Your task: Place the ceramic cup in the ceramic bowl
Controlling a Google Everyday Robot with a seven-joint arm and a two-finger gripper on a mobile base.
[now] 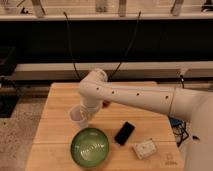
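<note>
The gripper has its jaws clamped tight on the ceramic cup. The cup hangs above the surface, just behind the ceramic bowl.

— What sort of place is this?
— A lab or test room: a wooden bench on speckled floor, black cables hanging behind, a dark rail.
— And the hand?
— Over the bench, by the cup.

wooden table, green ceramic bowl, black phone, small white packet
</note>
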